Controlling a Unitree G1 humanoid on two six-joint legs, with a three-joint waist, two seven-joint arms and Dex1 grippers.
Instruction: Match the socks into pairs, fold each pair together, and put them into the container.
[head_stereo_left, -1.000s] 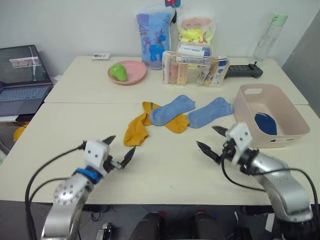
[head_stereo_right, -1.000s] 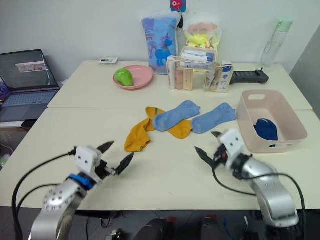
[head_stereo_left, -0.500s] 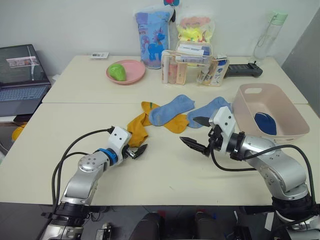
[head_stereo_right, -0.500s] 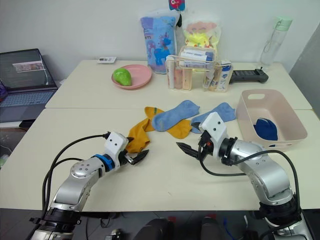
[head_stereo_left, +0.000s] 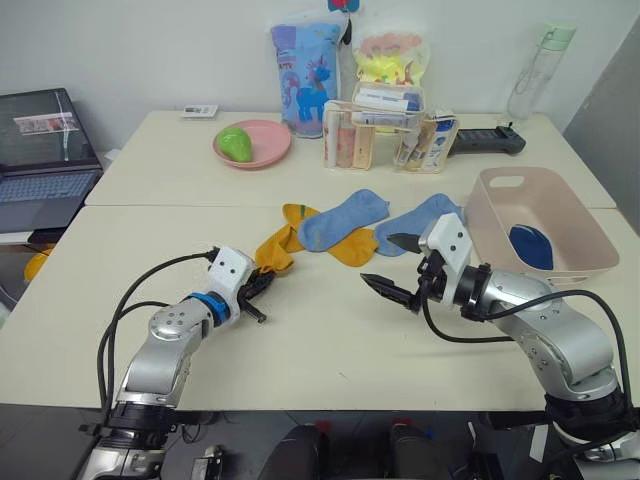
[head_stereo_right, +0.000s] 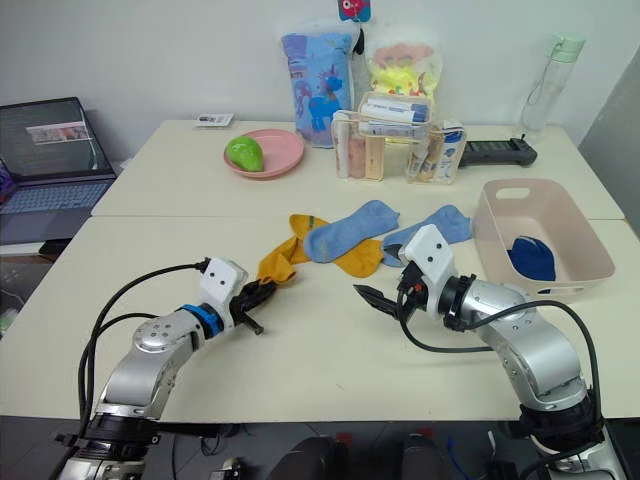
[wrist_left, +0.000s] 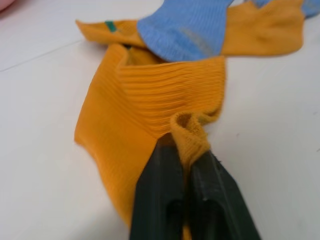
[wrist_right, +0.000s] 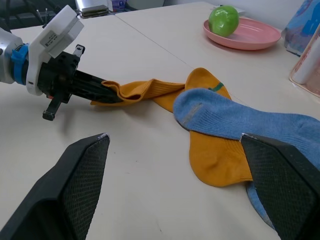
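Note:
My left gripper (head_stereo_left: 262, 283) is shut on the near edge of a mustard yellow sock (wrist_left: 140, 100), bunching the fabric between its fingers. A second yellow sock (head_stereo_left: 352, 247) lies partly under one of two light blue socks (head_stereo_left: 343, 218), and the other light blue sock (head_stereo_left: 420, 222) lies to its right. My right gripper (head_stereo_left: 378, 260) hangs open over the table just right of that heap, holding nothing. The pale pink container (head_stereo_left: 490, 225) stands at the right with a navy blue sock bundle (head_stereo_left: 530, 247) inside.
A pink plate (head_stereo_left: 268, 150) with a green fruit, a clear organiser of bottles (head_stereo_left: 385, 130), two printed bags, a black remote (head_stereo_left: 487, 142) and a water bottle (head_stereo_left: 535, 75) line the back. A laptop (head_stereo_left: 40, 150) sits far left.
My left gripper has shut on the yellow sock's edge after standing open beside it. The right gripper has stayed in place since half a second ago.

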